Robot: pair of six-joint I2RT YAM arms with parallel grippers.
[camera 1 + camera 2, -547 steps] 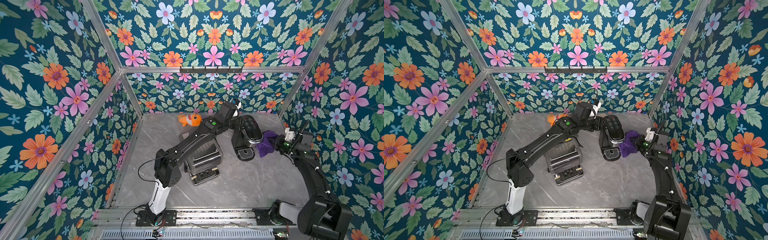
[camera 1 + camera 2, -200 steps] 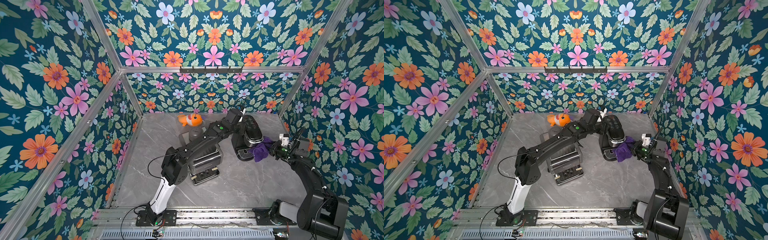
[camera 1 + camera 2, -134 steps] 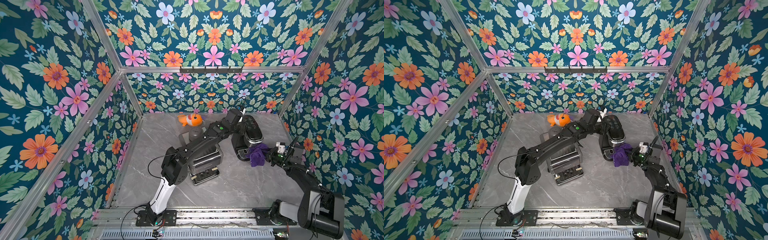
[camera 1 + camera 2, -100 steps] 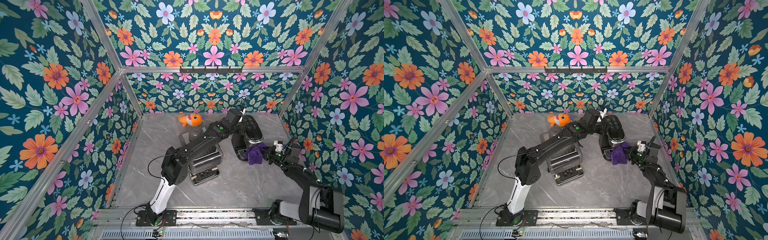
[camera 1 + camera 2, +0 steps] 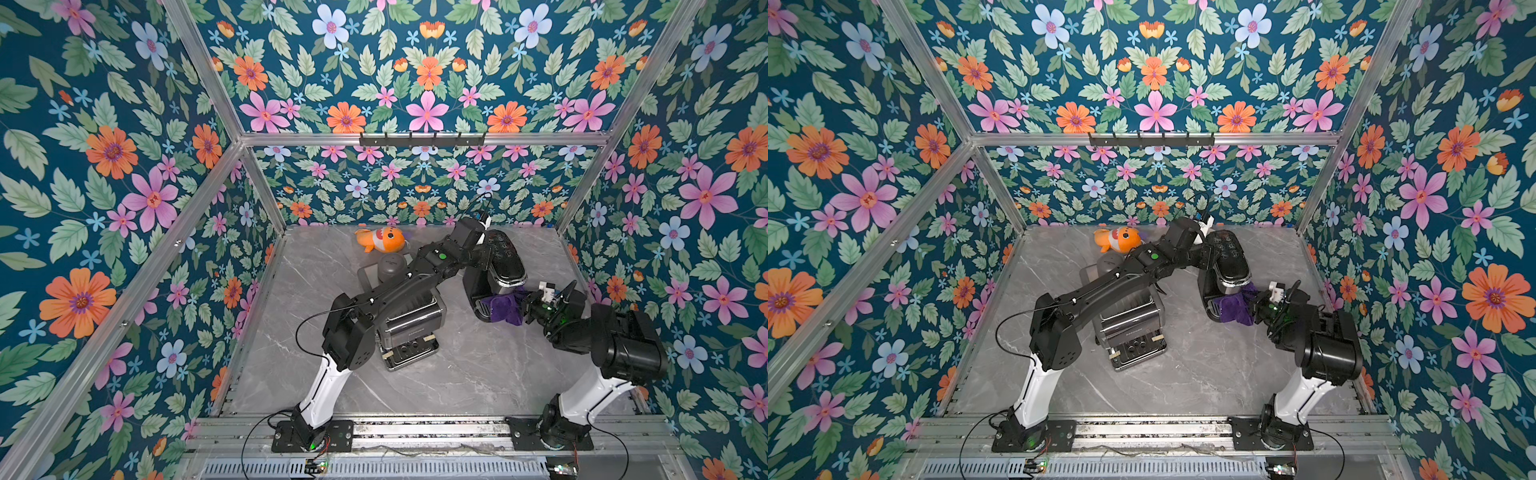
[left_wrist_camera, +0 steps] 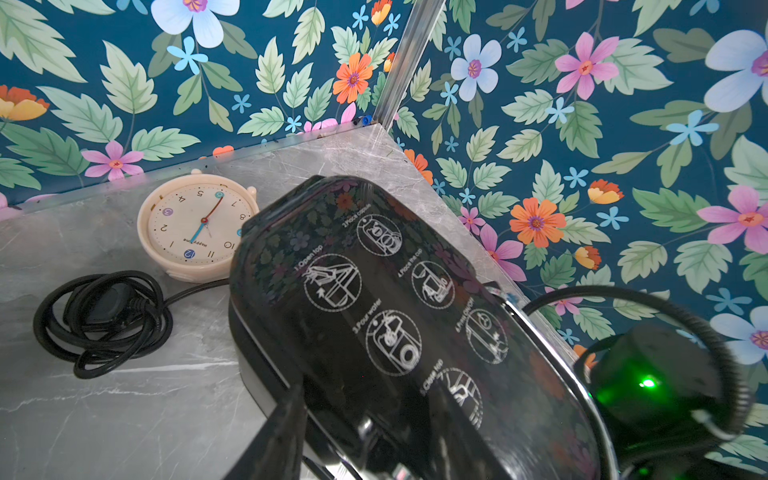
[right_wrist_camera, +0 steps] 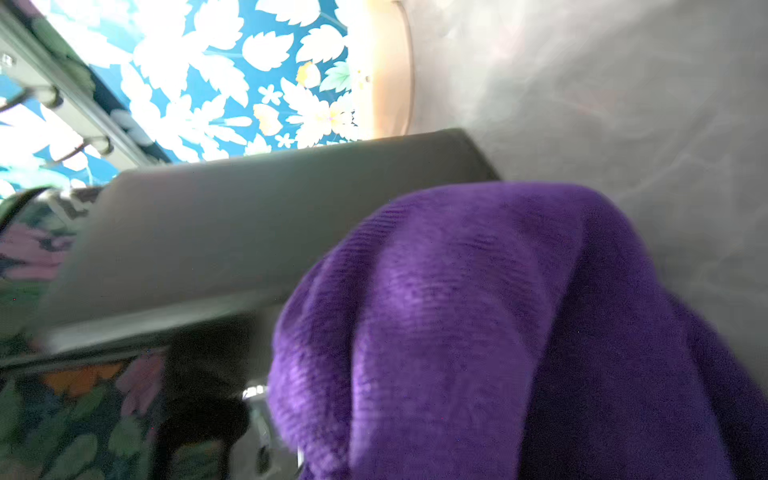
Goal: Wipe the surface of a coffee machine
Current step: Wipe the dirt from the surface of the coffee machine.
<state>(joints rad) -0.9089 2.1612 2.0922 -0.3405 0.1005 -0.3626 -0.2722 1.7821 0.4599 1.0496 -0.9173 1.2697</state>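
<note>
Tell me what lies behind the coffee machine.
A cream clock and a coiled black cord lie behind the coffee machine. Its body covers one edge of the clock and the cord's end.

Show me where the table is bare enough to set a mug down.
Widest bare patch: the front of the table, between the toaster and the arms' base rail. A narrower strip runs along the left wall, beside the toaster. Crowded: the back, with fish toy, coffee machine, clock and coiled cord, plus the purple cloth at the machine.
</note>
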